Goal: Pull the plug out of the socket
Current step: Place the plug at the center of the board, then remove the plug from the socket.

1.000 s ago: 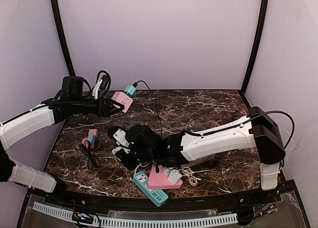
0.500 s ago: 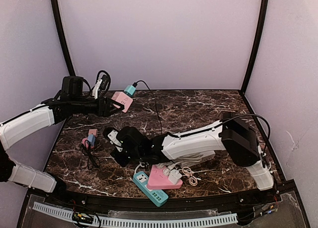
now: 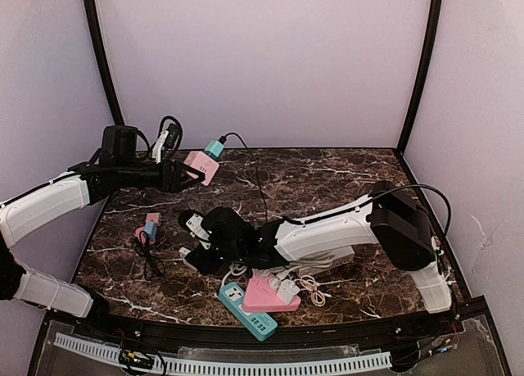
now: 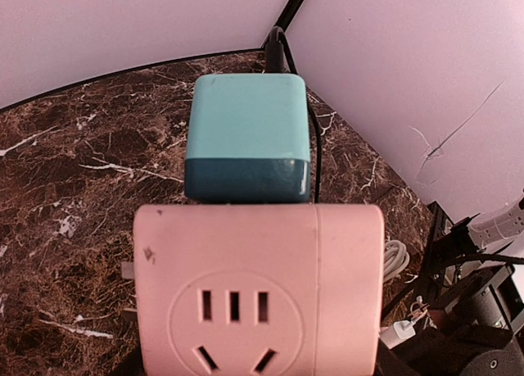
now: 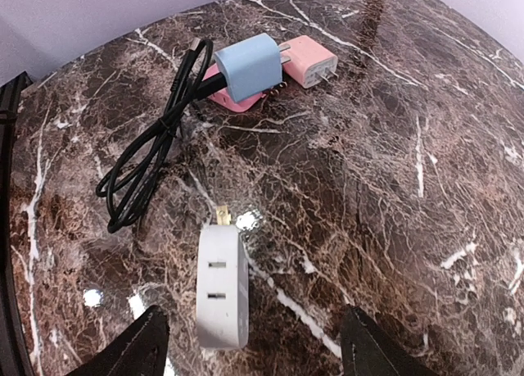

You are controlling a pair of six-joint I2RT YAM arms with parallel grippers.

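Observation:
My left gripper (image 3: 178, 176) is raised at the back left and shut on a pink socket cube (image 3: 201, 167). A teal plug (image 3: 214, 148) with a black cord sits in the cube's far face. In the left wrist view the pink socket (image 4: 258, 290) fills the lower frame with the teal plug (image 4: 247, 134) seated above it; my own fingers are hidden there. My right gripper (image 3: 190, 238) hangs low over the table's left middle, open. A white two-slot adapter (image 5: 221, 286) lies flat on the marble between its black fingertips (image 5: 151, 343), touching neither.
A blue charger (image 5: 248, 65), a pink charger (image 5: 311, 61) and a looped black cable (image 5: 151, 155) lie just beyond the adapter. Near the front edge lie a teal power strip (image 3: 246, 309), a pink socket block with white plugs (image 3: 268, 294) and white cables (image 3: 313, 291).
My right gripper has opened wide and let go of the white adapter, which now lies on the table. The right arm's elbow swung inward. The left arm has not moved.

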